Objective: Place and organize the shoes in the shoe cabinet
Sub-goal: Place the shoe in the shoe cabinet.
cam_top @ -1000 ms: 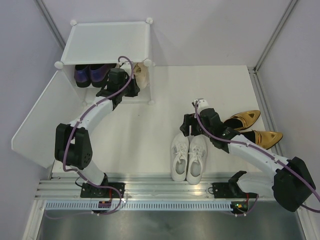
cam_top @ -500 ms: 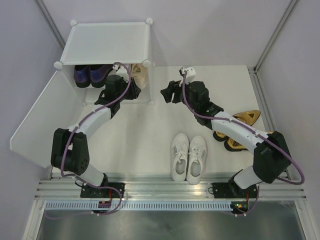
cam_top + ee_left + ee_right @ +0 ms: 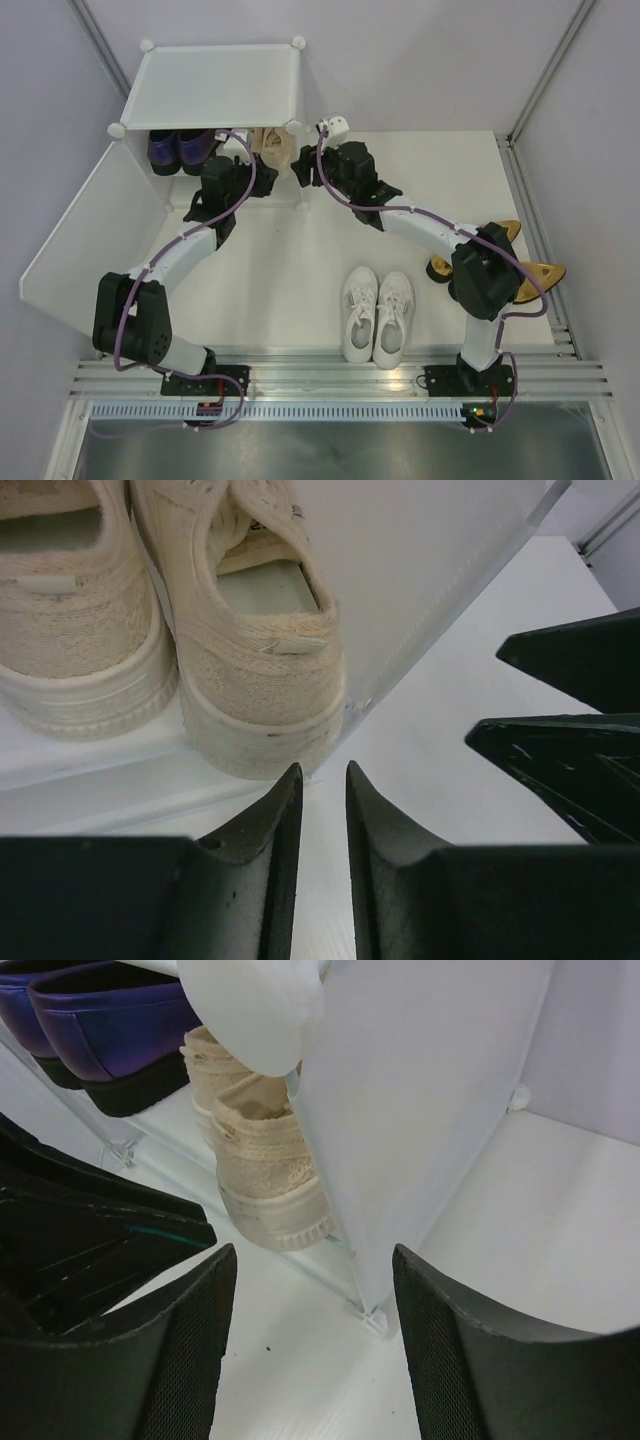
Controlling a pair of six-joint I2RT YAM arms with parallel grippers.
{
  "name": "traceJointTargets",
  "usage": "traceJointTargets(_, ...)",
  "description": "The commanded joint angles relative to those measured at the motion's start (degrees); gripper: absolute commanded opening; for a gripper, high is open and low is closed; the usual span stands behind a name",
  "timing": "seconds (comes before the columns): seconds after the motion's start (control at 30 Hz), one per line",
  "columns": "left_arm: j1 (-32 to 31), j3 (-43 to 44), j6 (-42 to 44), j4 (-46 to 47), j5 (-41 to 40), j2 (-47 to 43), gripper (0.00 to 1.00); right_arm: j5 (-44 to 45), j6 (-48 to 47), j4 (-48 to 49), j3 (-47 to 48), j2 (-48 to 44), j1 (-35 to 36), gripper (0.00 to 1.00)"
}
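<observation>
Swung right pincer [image 3: 312, 1255] from the white sneakers [image 3: 378, 315] to the cabinet's [image 3: 220, 85] front corner, spread wide, empty. Drew left pincer [image 3: 322, 770] back off the beige sneakers [image 3: 260, 680], barely parted, empty.

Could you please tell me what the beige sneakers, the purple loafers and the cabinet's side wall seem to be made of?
The beige sneakers look like matte woven canvas, the coarse weave showing, on a smooth off-white, probably rubber sole. The purple loafers seem patent or synthetic leather, glossy with soft highlights. The cabinet's side wall looks like thin matte white plastic sheet, judging by its slim edge.
</observation>
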Motion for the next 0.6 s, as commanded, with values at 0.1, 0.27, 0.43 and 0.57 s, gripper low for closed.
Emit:
traceJointTargets(0.1,-0.1,0.4,-1.3,4.4,0.5,-0.8,0.25,2.2,-1.6,3.1,9.1,6.6,0.2,0.67)
traceJointTargets(0.27,-0.1,0.0,-1.5,5.3,0.5,-0.5,0.22,6.1,-1.9,2.4,14.1,10.2,0.4,0.58)
traceJointTargets(0.43,-0.2,-0.6,-2.3,6.5,0.7,0.1,0.19,8.9,-5.2,1.9,14.6,10.9,2.4,0.47)
traceJointTargets(0.57,-0.2,-0.5,-2.4,7.9,0.9,1.6,0.17,13.0,-9.2,3.6,12.9,10.4,4.5,0.36)
